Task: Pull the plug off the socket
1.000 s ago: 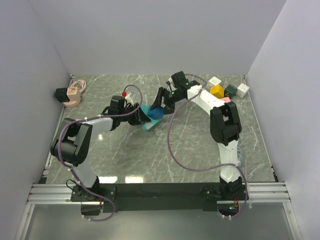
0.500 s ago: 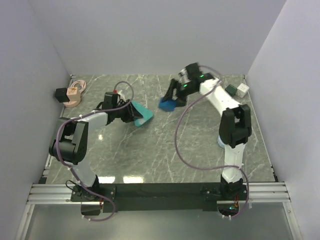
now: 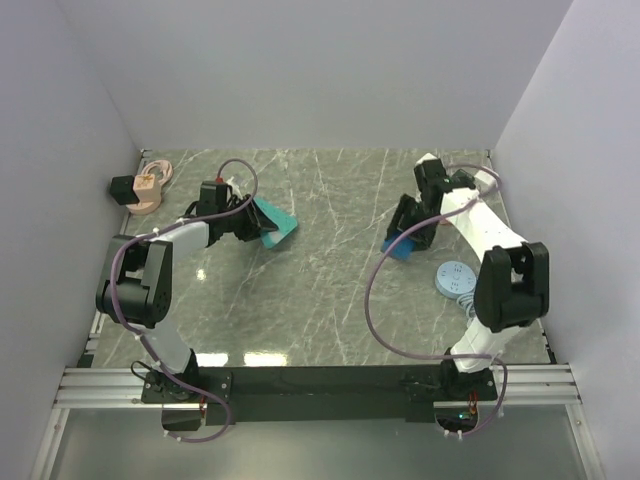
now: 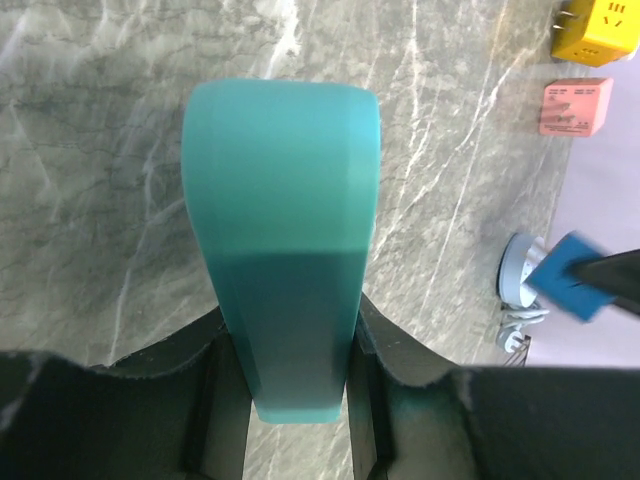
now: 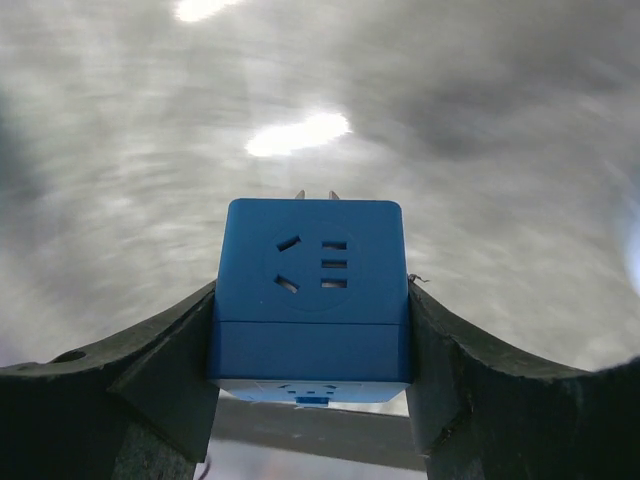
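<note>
In the right wrist view the worktop is blurred, and only two prong tips show past the blue plug cube, its underside lost inside the right gripper. From the left wrist, the teal socket block has its near end buried in the left gripper. A yellow cube is cut by the picture's corner, and the blurred blue plug cube covers part of a round white disc.

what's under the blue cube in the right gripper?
Only grey marble table, blurred in the wrist view. Two metal prongs poke past the far edge of the blue cube. The face they come from is hidden, and the right gripper covers its sides.
</note>
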Robot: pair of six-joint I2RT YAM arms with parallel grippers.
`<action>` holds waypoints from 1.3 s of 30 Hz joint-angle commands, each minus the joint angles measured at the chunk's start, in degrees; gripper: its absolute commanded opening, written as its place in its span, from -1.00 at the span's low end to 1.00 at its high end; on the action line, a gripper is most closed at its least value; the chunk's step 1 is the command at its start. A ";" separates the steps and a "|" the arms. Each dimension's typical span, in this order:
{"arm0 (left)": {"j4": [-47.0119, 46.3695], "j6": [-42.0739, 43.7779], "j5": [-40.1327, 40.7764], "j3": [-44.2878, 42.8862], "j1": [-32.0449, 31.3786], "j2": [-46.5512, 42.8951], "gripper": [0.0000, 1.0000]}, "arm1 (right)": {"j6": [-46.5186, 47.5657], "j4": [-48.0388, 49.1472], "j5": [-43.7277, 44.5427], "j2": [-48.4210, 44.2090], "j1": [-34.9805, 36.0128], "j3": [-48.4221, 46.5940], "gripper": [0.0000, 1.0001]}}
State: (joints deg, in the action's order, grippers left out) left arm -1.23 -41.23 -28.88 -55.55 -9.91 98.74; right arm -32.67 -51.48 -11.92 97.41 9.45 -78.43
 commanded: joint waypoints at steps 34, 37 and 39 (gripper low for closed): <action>-9.13 -7.18 -16.37 -4.66 -10.56 1.54 -0.99 | -13.74 20.70 4.80 25.58 -12.26 -36.64 0.82; -15.18 -11.74 -18.13 -4.31 -10.83 3.12 -0.99 | -13.13 19.07 6.38 16.61 -12.44 -28.47 0.85; -19.05 -14.74 -19.01 -3.25 -10.92 3.83 -0.99 | -12.86 14.42 7.18 11.25 -12.35 -26.08 0.86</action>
State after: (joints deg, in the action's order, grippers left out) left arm -9.87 -50.11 -43.90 -59.05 -20.38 102.06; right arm -46.50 -35.31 -6.68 119.96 -2.44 -106.41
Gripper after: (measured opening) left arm 0.397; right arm 0.928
